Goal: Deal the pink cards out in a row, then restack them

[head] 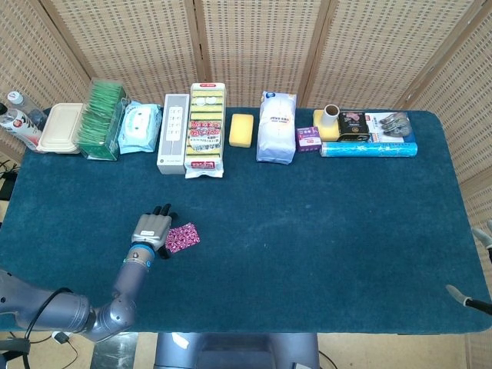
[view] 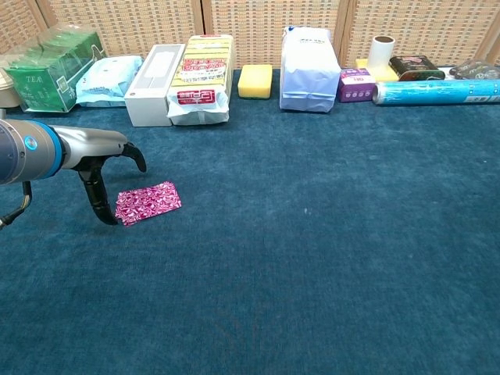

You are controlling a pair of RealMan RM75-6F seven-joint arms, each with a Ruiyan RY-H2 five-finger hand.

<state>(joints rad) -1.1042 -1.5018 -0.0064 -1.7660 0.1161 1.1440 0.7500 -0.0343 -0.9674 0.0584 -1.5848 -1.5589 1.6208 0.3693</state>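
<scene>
In the head view, the pink cards lie as one small stack on the blue table cloth, in the lower left part of the frame. The left hand is just beside the stack, on its left side, with the dark fingers pointing toward the top of the frame. It holds nothing; whether a fingertip touches the stack edge I cannot tell from here. Along the upper edge of the table stands a row of goods, among them a green tea box, a yellow sponge and a white bag. At the right border, low in the frame, small pieces of the right hand show, too little to tell its state.

In the chest view, the cards are at the middle left, flat on the cloth. The left hand arches beside them, fingers spread apart: one finger comes down close to the left edge of the stack, another stays raised above it. The hand grips nothing. The right hand does not show in this view.
</scene>
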